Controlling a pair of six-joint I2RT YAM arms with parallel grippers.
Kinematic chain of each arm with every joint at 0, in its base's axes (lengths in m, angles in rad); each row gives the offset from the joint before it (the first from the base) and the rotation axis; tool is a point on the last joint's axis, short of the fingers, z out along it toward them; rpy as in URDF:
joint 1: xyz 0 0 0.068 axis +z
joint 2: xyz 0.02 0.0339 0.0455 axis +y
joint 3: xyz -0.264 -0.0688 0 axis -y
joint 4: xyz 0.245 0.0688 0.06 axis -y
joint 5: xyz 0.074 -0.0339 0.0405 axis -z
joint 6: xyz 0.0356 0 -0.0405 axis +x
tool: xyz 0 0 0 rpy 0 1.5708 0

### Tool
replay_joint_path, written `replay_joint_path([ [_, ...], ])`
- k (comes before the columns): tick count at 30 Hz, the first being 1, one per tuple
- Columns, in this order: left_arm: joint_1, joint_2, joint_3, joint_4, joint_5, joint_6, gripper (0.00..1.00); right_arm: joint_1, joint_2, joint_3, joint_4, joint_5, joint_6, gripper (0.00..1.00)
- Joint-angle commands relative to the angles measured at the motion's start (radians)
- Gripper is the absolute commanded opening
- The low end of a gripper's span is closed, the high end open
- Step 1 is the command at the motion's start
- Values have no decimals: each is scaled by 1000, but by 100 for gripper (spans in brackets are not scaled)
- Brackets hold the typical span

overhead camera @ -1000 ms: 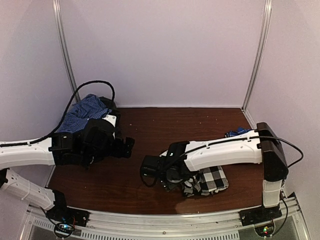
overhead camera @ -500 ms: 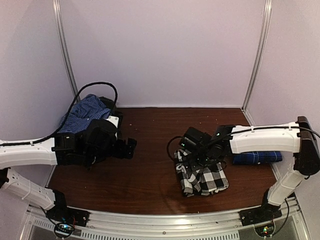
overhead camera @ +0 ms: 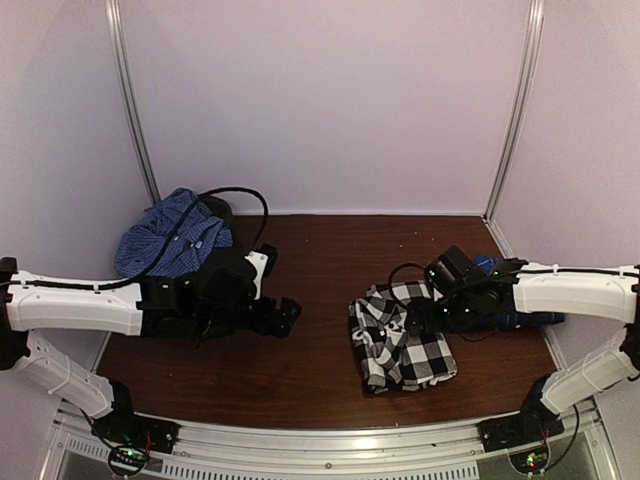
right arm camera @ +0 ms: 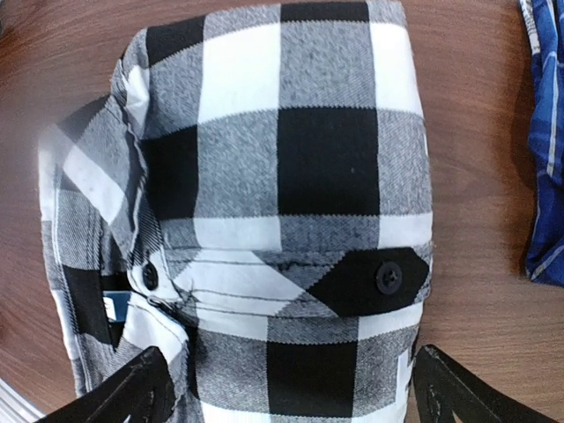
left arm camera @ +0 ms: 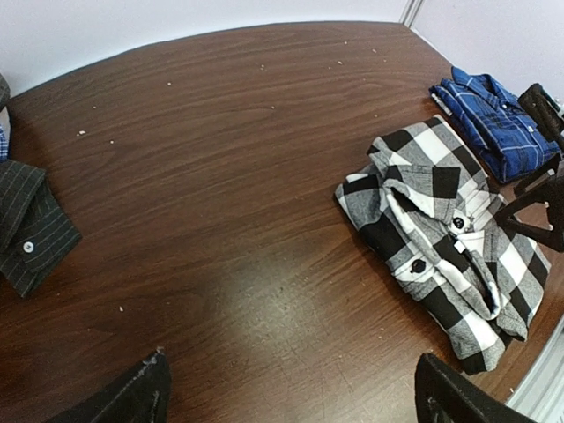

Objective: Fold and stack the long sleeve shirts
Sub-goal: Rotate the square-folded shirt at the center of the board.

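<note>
A folded black-and-white check shirt (overhead camera: 400, 340) (left arm camera: 441, 238) (right arm camera: 300, 176) lies on the brown table, right of centre. My right gripper (overhead camera: 412, 322) (right arm camera: 295, 397) hovers over its right half, open, one finger on either side of the fold and nothing gripped. A folded royal blue shirt (overhead camera: 530, 320) (left arm camera: 485, 119) (right arm camera: 546, 159) lies just right of it, partly under the right arm. My left gripper (overhead camera: 280, 315) (left arm camera: 291, 405) stands open over bare wood, left of the check shirt. A crumpled lighter blue checked shirt (overhead camera: 165, 240) sits at the back left.
A small dark striped cloth piece with a button (left arm camera: 26, 231) lies left of my left gripper. A black cable (overhead camera: 240, 195) loops over the crumpled shirt. White walls close in the back and sides, with metal posts (overhead camera: 515, 110) at the corners.
The right arm has swung from the table's middle back to the right, uncovering the check shirt, and its gripper now hangs over it. The left arm has reached further right.
</note>
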Motion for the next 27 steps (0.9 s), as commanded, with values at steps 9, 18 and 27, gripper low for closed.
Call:
replay_joint_path([
  [9, 9, 102, 50, 73, 76, 6, 98, -36, -201, -301, 164, -213, 155, 98],
  [18, 10, 154, 104, 36, 56, -19, 98, 146, -202, -382, 401, -285, 303, 95],
  [27, 46, 97, 120, -120, -46, -119, 98, 367, 209, -83, 658, -338, 246, 94],
])
